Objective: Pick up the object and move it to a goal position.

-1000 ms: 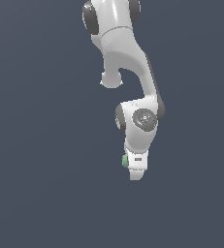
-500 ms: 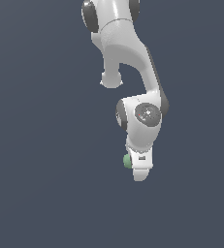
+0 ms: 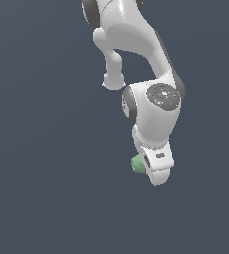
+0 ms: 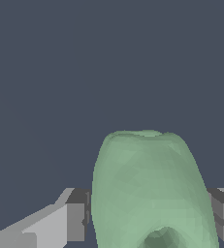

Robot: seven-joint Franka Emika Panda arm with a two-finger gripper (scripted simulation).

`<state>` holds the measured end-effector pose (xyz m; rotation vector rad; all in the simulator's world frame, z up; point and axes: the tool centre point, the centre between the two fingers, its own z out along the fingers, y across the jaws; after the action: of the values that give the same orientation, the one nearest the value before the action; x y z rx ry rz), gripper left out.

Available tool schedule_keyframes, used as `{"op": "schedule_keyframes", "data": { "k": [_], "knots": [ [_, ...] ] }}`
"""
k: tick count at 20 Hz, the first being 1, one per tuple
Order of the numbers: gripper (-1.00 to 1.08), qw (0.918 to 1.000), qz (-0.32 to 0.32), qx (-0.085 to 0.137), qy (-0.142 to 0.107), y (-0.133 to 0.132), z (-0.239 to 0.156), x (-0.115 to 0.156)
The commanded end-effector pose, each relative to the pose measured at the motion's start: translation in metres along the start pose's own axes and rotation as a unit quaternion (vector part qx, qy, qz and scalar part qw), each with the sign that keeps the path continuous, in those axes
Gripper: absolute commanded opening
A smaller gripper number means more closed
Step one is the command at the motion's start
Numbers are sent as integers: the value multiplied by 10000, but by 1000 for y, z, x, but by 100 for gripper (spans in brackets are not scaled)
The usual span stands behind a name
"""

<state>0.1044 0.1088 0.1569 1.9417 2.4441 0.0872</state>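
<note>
The object (image 4: 147, 189) is a pale green rounded lump with a dark dimple near its base, and it fills much of the wrist view. Grey fingers (image 4: 77, 215) press against it on both sides, so my gripper (image 4: 150, 215) is shut on it. In the exterior view the object (image 3: 137, 163) shows only as a small green bulge at the side of the white gripper (image 3: 153, 173), which hangs at the end of the bent arm. The fingertips themselves are hidden there by the hand.
A plain dark grey-blue background surrounds the arm (image 3: 136, 44) in both views. No table, edge or other item shows.
The arm has shifted slightly, carrying the gripper and the green object a little to the right in the exterior view. The grip looks the same.
</note>
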Motion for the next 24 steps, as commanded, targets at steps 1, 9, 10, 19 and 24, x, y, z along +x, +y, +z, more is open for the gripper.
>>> {"op": "schedule_keyframes", "data": {
  "k": [1,9,10,19,24],
  "knots": [
    [-100,9995,-323,-65,32,8,-23,4],
    [-100,9904,-1347,-263,145,29,-97,19],
    [-100,9885,-1476,-288,160,31,-106,21],
    [-100,9653,-2548,-493,285,46,-186,40],
    [-100,9534,-2943,-567,331,49,-216,47]
  ]
}}
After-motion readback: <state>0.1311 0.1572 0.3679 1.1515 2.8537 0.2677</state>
